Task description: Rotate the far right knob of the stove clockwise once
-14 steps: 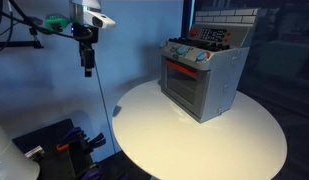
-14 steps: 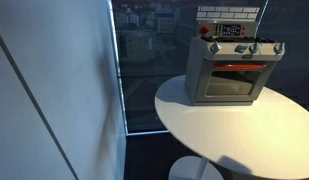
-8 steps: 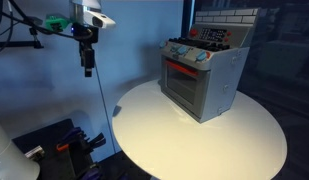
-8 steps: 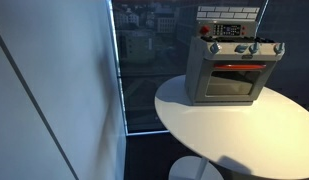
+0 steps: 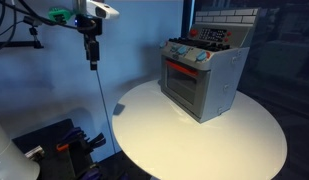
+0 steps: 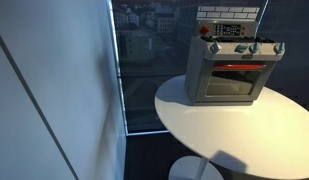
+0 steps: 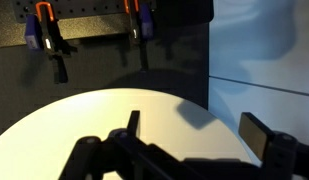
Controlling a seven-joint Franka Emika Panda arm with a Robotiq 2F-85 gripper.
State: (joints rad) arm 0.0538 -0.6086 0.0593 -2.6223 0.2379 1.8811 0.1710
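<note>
The stove (image 5: 202,78) is a small grey toy oven with a red-handled door, standing at the far side of a round white table (image 5: 174,135); it also shows in an exterior view (image 6: 230,70). Its far right knob (image 6: 277,47) is light blue and ends the front knob row; it also shows in an exterior view (image 5: 203,57). My gripper (image 5: 92,62) hangs low in the air, well left of the stove and beyond the table's edge. In the wrist view the gripper (image 7: 194,130) is open and empty above the table edge.
Dark equipment with red parts (image 5: 54,145) sits on the black bench by the robot's base. A seam runs down the wall. Clamps with orange and blue handles (image 7: 44,30) show in the wrist view. A window pane (image 6: 144,60) is beside the table.
The gripper has shifted slightly to the right and up. The stove and its knobs have not moved.
</note>
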